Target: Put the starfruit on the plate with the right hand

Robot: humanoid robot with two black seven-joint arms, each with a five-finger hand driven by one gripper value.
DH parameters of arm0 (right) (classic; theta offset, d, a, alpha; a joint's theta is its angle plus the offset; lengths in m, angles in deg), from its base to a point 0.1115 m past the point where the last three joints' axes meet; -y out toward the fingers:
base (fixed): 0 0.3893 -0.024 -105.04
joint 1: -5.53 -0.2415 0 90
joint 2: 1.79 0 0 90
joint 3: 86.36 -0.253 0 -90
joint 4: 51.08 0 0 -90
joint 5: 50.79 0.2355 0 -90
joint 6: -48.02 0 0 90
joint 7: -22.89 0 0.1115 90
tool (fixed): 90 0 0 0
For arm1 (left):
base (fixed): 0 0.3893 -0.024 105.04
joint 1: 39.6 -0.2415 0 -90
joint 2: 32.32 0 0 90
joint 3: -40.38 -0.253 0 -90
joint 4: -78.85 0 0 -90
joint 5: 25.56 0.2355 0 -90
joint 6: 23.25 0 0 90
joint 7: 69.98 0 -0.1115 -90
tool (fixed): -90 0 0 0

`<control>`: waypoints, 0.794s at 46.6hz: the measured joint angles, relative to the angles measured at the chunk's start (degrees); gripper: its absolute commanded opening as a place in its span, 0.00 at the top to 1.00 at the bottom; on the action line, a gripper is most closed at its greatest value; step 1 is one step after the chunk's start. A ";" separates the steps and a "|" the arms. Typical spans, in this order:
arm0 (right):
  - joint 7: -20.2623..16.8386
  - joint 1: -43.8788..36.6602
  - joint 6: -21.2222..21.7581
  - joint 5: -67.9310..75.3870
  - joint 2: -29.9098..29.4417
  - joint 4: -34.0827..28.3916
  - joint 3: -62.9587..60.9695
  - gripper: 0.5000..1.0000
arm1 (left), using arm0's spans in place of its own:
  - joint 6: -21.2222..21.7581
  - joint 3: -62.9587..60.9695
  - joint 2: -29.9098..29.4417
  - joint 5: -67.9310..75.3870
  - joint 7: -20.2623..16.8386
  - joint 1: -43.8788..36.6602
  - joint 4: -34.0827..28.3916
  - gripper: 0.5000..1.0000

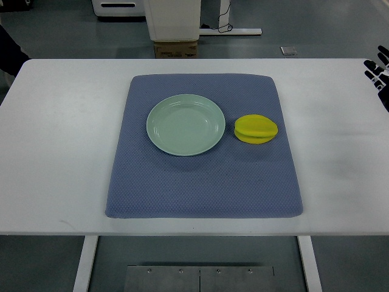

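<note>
Yellow starfruit: 1, beside plate: 1; mat: 1

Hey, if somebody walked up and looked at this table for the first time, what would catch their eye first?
Most likely the bright yellow starfruit, lying on the blue mat just to the right of the plate and apart from it. Next, the pale green plate near the mat's middle, with nothing on it. The right hand only peeks in at the upper right edge, over the white table, far from the fruit.
</note>
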 measured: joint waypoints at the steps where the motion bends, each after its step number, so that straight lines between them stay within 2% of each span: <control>1: 0.00 -0.01 0.01 0.01 0.07 0.00 0.00 0.00 | 0.00 0.00 0.00 0.00 0.00 0.01 0.00 0.00; 11: -0.47 -0.13 0.51 0.08 0.14 -0.01 0.00 0.00 | 0.02 -0.03 0.00 0.00 0.00 0.04 0.00 0.00; 21: -3.94 -0.15 0.64 0.31 -0.36 -0.45 -0.20 0.00 | 0.01 -0.02 0.00 0.00 0.00 0.01 0.00 0.00; 37: -4.31 -0.10 0.69 0.67 -0.50 -1.32 -0.32 0.00 | -0.01 -0.03 0.00 0.00 0.00 0.04 0.00 0.00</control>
